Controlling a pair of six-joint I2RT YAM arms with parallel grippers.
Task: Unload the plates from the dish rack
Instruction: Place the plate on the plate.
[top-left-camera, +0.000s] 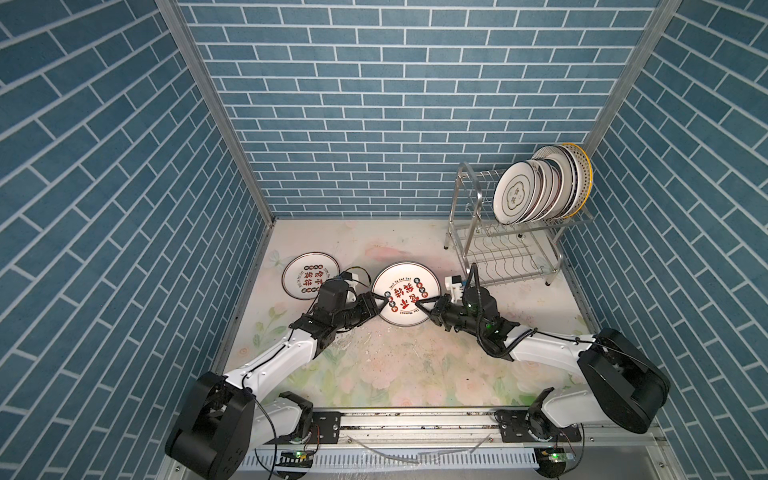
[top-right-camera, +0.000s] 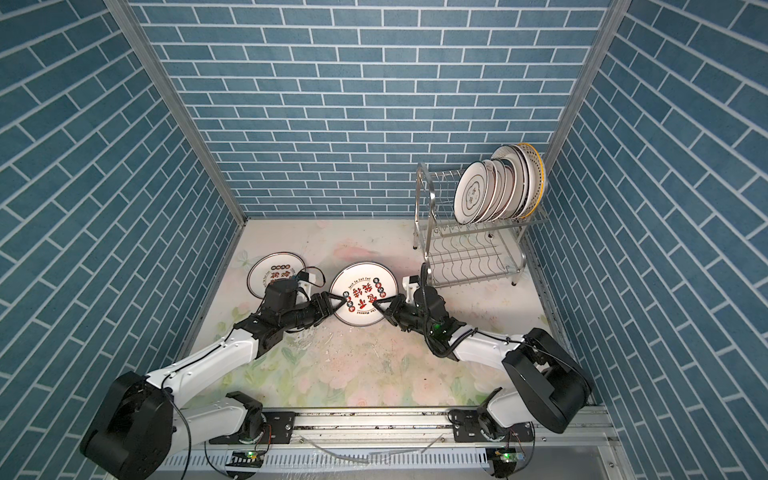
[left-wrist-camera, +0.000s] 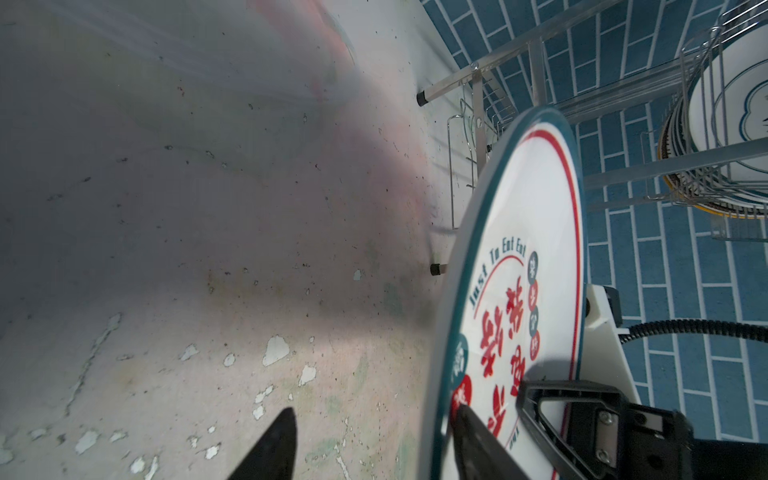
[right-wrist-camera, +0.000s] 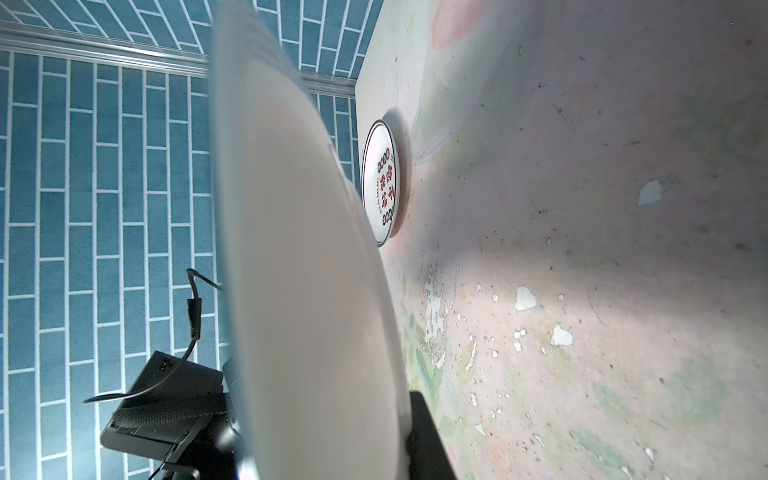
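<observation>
My right tool (top-left-camera: 421, 304) is clamped on the teal-rimmed plate (top-left-camera: 405, 291), holding it level above the bench (top-left-camera: 415, 365). My left tool (top-left-camera: 383, 304) straddles the opposite rim, jaws apart. A second plate (top-left-camera: 309, 275) lies flat further left. A row of plates (top-left-camera: 515, 195) stands in the rack (top-left-camera: 478, 199), far right.

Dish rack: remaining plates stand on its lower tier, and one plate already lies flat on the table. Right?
No. The remaining plates stand on the upper tier of the dish rack; its lower tier holds none, as both top views show. One plate does lie flat on the table.
</observation>
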